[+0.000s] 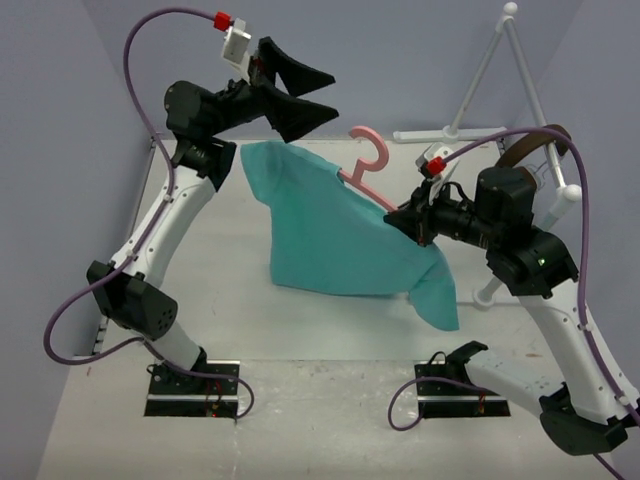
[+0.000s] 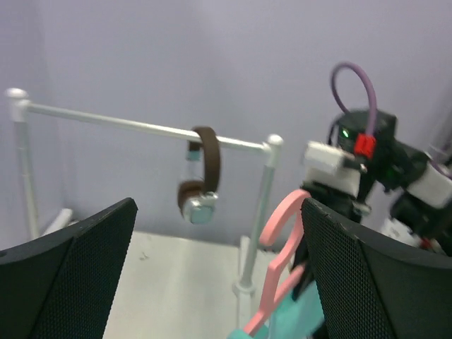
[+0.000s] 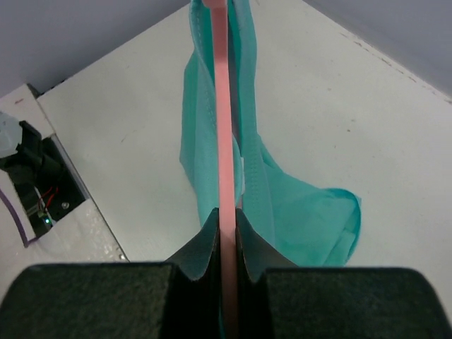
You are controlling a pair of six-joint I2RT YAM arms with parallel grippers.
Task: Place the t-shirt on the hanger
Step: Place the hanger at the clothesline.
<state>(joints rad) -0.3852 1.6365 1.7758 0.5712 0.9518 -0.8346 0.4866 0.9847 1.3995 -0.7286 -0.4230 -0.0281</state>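
The teal t-shirt (image 1: 340, 235) hangs off the pink hanger (image 1: 372, 150), whose hook sticks out above the cloth. My right gripper (image 1: 405, 222) is shut on the hanger's right arm. In the right wrist view the fingers (image 3: 205, 244) pinch the pink bar (image 3: 221, 106), and the t-shirt (image 3: 296, 212) drapes on both sides of it down to the table. My left gripper (image 1: 318, 92) is open, up and to the right of the shirt's top left corner, holding nothing. In the left wrist view the hanger hook (image 2: 282, 247) and some teal cloth (image 2: 292, 319) show by the right finger (image 2: 367, 275).
A white tubular rack (image 1: 510, 70) stands at the back right with brown headphones (image 1: 530, 145) hung on its bar; they show as well in the left wrist view, rack (image 2: 141, 126) and headphones (image 2: 201, 183). Lilac walls close in the white table (image 1: 220, 260).
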